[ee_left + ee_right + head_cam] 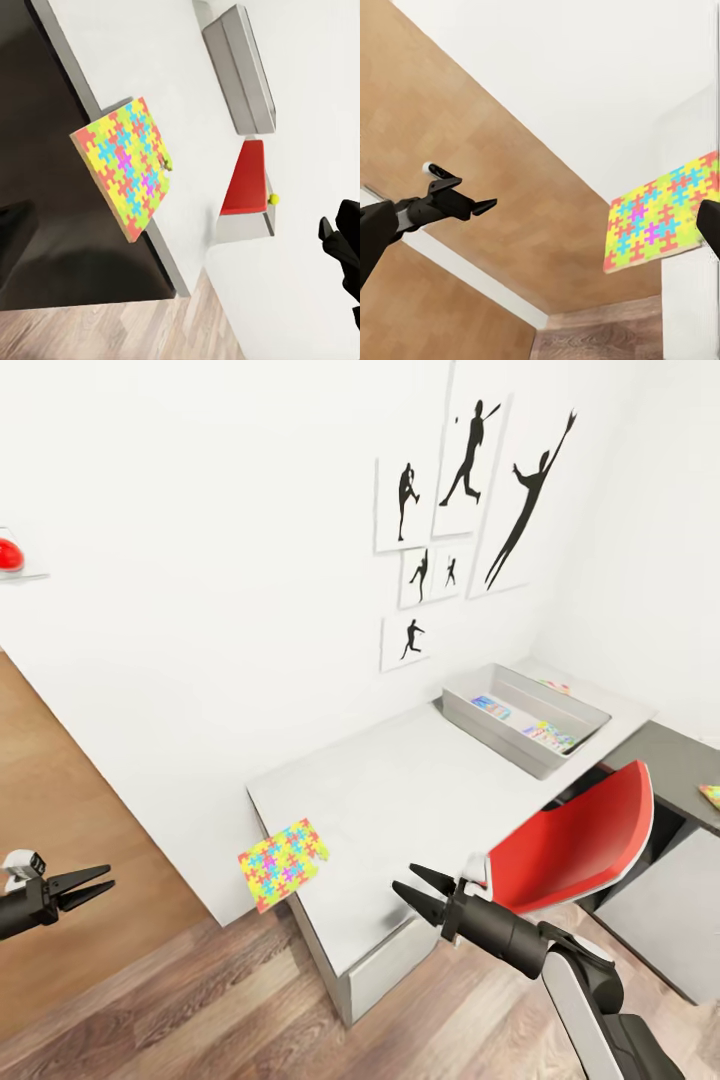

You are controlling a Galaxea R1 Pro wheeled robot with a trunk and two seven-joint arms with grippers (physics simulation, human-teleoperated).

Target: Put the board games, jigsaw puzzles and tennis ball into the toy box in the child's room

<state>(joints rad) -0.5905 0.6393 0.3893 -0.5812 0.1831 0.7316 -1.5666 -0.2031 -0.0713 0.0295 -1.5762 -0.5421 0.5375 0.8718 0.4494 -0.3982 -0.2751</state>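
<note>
one jigsaw puzzle [283, 863] overhanging table [400, 810] corner edge.

1. White wall [200, 610] fills the upper frame, bright and evenly lit.
2. Upper right, a cluster of silhouette posters [470, 510] hangs on it: black athlete figures on white sheets.
3. Far left edge, a small wall shelf [25, 575] carries a red object [9, 554].
4. Centre, a pale grey tabletop [400, 810] runs along the wall toward the right corner.
5. Right of centre, a red chair [580, 845] sits tucked against it.
6. Bottom, wood-plank floor [230, 1000]; at left, a tan wooden panel [50, 790].
</note>
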